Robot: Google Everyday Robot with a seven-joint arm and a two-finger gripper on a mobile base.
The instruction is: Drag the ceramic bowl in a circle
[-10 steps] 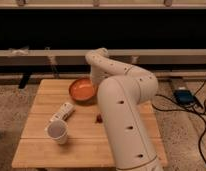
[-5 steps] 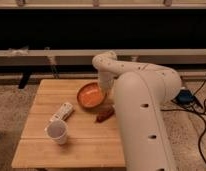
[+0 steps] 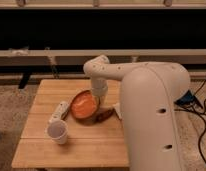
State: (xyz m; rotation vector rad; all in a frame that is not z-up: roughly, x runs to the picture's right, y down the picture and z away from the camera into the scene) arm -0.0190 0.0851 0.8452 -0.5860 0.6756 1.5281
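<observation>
The ceramic bowl, round, shallow and glossy orange with a darker rim, sits near the middle of the wooden table. It looks tilted, with its right rim raised. My gripper comes down from the white arm at the bowl's right rim. The arm's large white body fills the right of the view and hides the table's right side.
A white paper cup stands at the front left of the bowl. A white oblong object lies just left of the bowl. A brown object lies at the bowl's front right edge. Cables run on the floor at right.
The bowl has moved toward the table's front, first rightward and then back to the left, with the gripper staying at its rim. The arm's body has swung closer to the camera.
</observation>
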